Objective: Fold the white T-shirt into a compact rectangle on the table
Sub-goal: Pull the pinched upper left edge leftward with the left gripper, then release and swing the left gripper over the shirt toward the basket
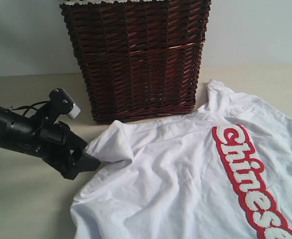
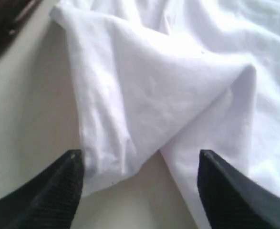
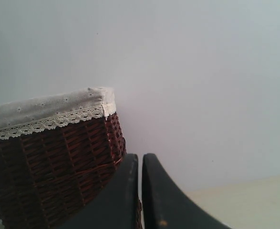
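The white T-shirt (image 1: 185,169) lies spread and wrinkled on the cream table (image 1: 26,199), its red band with white lettering running toward the front right. One corner of the bottom hem is folded up at the shirt's left edge. My left gripper (image 1: 93,162) sits low at that corner, open. In the left wrist view the gripper (image 2: 140,157) straddles the folded hem (image 2: 106,167) corner, with bare table between the fingers. My right gripper (image 3: 140,160) is shut with nothing in it, raised and pointing toward the wall; it does not show in the exterior view.
A dark brown wicker basket (image 1: 136,59) with white lace trim stands at the back, just behind the shirt's side edge; it also fills the side of the right wrist view as the basket (image 3: 49,167). Bare table lies left of the shirt.
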{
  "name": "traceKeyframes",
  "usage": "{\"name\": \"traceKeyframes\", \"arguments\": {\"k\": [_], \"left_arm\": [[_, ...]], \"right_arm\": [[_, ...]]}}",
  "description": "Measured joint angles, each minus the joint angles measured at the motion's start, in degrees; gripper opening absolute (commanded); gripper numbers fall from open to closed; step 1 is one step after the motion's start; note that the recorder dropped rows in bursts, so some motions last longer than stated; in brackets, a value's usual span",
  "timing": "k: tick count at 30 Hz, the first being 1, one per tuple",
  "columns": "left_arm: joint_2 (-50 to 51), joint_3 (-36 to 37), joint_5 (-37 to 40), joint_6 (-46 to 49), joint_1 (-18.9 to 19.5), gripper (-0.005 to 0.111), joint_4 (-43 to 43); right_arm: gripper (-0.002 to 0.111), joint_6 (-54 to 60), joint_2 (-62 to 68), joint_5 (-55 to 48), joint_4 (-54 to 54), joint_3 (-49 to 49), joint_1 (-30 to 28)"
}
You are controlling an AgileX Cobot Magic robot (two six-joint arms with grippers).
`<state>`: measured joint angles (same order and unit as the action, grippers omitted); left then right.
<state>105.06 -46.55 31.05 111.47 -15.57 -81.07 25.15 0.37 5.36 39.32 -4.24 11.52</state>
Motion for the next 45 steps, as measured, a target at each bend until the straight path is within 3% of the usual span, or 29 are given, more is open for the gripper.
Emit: {"name": "traceKeyframes", "arguments": {"k": [9,13,15,16,24,27,31,34,38,43,45], "left_arm": [[1.57,-0.12,-5.62,8.02,0.00,0.063,-4.07],[3.41,-0.12,-2.74,8.39,0.00,0.042,-5.02],[3.64,-0.12,-1.27,8.48,0.00,0.023,-5.93],[3.64,-0.12,-0.83,8.48,0.00,0.003,-6.41],[-1.92,-0.12,-5.52,8.62,0.00,0.000,-7.61],[-7.66,-0.59,-6.97,8.62,0.00,0.000,-2.13],[-11.51,-6.09,3.13,8.62,0.09,0.000,19.58],[-11.59,-11.12,8.42,8.37,-2.81,0.000,25.53],[-8.67,-13.79,11.06,4.87,-11.18,0.000,23.89],[-0.75,-13.77,2.92,-4.06,-23.70,0.000,16.89],[1.01,-13.77,0.75,-7.25,-26.47,0.000,16.67]], "right_arm": [[0.004,0.00,0.00,0.00,0.00,0.00,0.00],[0.004,0.00,0.00,0.00,0.00,0.00,0.00],[0.004,0.00,0.00,0.00,0.00,0.00,0.00],[0.004,0.00,0.00,0.00,0.00,0.00,0.00],[0.004,0.00,0.00,0.00,0.00,0.00,0.00],[0.004,0.00,0.00,0.00,0.00,0.00,0.00],[0.004,0.00,0.00,0.00,0.00,0.00,0.00],[0.004,0.00,0.00,0.00,0.00,0.00,0.00],[0.004,0.00,0.00,0.00,0.00,0.00,0.00],[0.004,0.00,0.00,0.00,0.00,0.00,0.00],[0.004,0.00,0.00,0.00,0.00,0.00,0.00]]}}
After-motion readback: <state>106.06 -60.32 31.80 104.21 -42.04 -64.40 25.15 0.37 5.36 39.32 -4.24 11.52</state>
